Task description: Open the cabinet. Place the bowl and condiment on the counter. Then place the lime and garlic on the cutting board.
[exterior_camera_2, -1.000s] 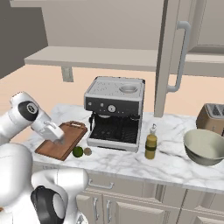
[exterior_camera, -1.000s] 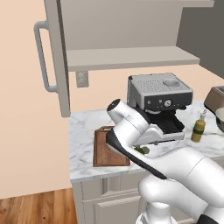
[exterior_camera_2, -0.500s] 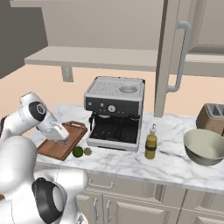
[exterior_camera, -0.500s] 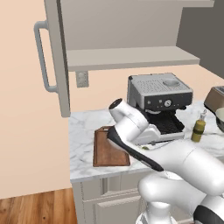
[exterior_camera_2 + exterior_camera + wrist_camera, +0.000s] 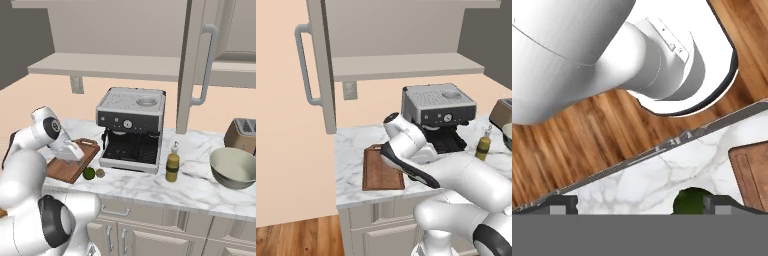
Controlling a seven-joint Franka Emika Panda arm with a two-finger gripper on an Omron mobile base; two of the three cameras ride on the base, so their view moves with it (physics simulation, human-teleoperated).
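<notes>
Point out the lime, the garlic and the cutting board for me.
lime (image 5: 89, 173), right base view, top of the fruit
garlic (image 5: 100, 173), right base view, middle of the bulb
cutting board (image 5: 381, 173), left base view, bare wood at its centre

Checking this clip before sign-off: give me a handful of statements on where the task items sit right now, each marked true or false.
1. The round dark-green lime lies on the dark brown wooden cutting board. False: it lies on the white marble counter, beside the board.
2. The wide metallic bowl stands on the counter. True.
3. The slim yellow-olive condiment bottle is on the cabinet shelf. False: it stands on the counter.
4. The tan garlic bulb sits next to the lime. True.
5. The gripper is open. True.
</notes>
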